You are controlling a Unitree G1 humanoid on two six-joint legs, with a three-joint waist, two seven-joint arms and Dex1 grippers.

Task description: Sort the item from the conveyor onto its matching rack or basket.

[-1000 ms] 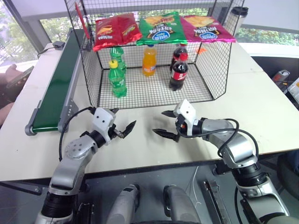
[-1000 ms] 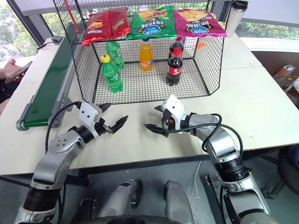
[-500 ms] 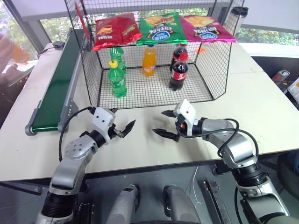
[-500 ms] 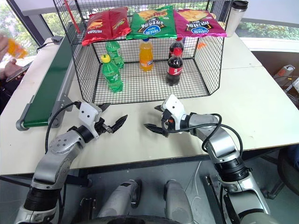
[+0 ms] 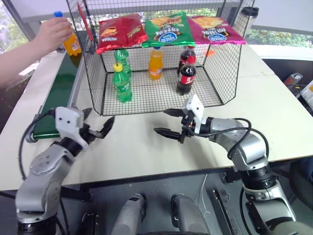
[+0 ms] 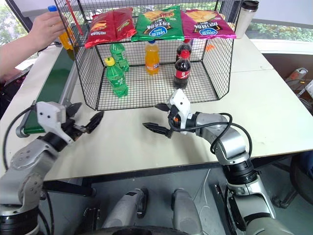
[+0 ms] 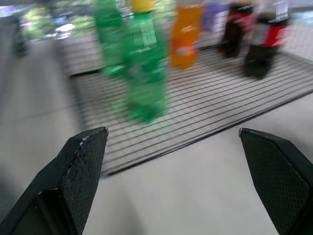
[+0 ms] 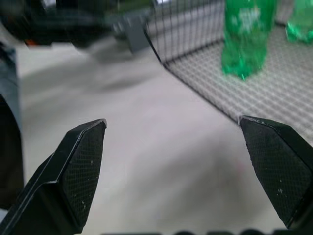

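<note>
Two grippers, left gripper (image 5: 98,128) and right gripper (image 5: 168,122), hover with jaws spread wide and empty above the table (image 5: 274,112) before the wire cage (image 5: 222,73), while a person's hand (image 5: 51,32) holds the blue-capped orange bottle (image 5: 72,43) above the conveyor (image 5: 61,90).

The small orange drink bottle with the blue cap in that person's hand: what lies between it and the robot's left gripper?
In the left eye view, the dark green conveyor belt spans from the bottle to the open left gripper.

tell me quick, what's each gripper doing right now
Left gripper: open, holding nothing.
Right gripper: open, holding nothing.
</note>
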